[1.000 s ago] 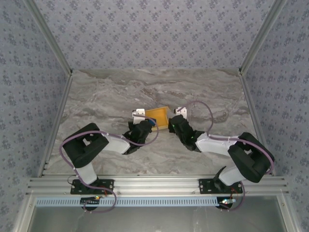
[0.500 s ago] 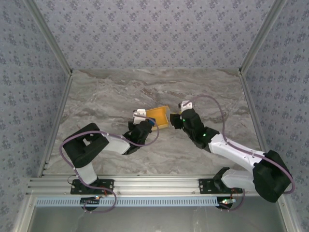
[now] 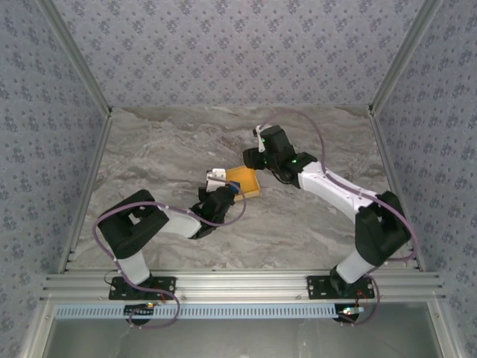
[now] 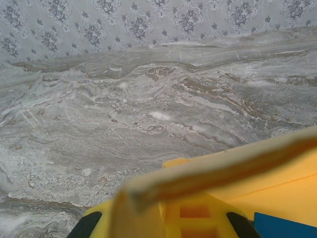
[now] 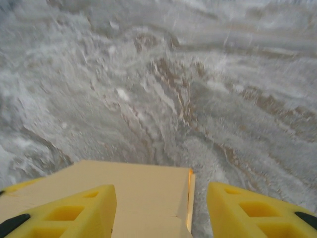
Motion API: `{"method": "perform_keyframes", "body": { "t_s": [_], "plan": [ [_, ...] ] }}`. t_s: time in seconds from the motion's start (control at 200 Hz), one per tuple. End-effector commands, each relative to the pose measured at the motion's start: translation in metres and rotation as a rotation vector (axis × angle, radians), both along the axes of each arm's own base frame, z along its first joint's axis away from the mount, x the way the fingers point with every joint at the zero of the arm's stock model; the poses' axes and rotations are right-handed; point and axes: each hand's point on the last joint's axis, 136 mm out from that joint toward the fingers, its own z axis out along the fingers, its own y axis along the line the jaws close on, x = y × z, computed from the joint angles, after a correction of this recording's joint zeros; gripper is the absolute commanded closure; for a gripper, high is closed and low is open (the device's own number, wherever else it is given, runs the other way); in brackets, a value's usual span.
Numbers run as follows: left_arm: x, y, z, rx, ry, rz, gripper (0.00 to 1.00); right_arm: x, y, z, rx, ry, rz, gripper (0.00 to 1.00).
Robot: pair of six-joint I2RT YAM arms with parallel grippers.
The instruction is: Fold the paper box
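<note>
Yellow-orange paper box (image 3: 246, 181) lies mid-way on the table (image 3: 313, 224), held from the left.
On its near-left wall the left gripper (image 3: 227, 192) is clamped; the right gripper (image 3: 250, 159) hovers at the far-right corner, jaws half apart. Better to bring it straight astride that wall and close gently, so the card does not buckle.
</note>
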Motion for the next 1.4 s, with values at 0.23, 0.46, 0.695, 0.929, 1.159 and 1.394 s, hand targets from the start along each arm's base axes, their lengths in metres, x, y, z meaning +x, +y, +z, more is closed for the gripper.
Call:
{"method": "perform_keyframes", "body": {
  "t_s": [0.23, 0.46, 0.695, 0.929, 1.159, 1.394],
  "plan": [
    [-0.011, -0.001, -0.012, 0.092, 0.046, -0.020, 0.93, -0.020, -0.006, -0.036, -0.072, 0.135, 0.019, 0.48],
    [-0.024, -0.004, -0.007, 0.092, 0.053, -0.044, 0.81, -0.032, -0.014, -0.059, -0.101, 0.179, 0.010, 0.48],
    [-0.039, 0.006, -0.007, 0.083, 0.077, -0.054, 0.68, -0.035, -0.014, -0.065, -0.106, 0.185, 0.009, 0.49],
    [-0.061, 0.002, -0.009, 0.072, 0.165, -0.167, 0.55, -0.034, -0.014, -0.067, -0.113, 0.181, 0.007, 0.49],
    [-0.089, 0.001, -0.005, 0.069, 0.291, -0.320, 0.45, -0.032, -0.014, -0.068, -0.121, 0.178, 0.004, 0.49],
    [-0.124, -0.002, 0.036, -0.059, 0.321, -0.525, 0.32, -0.031, -0.014, -0.069, -0.133, 0.173, 0.013, 0.49]
  ]
}}
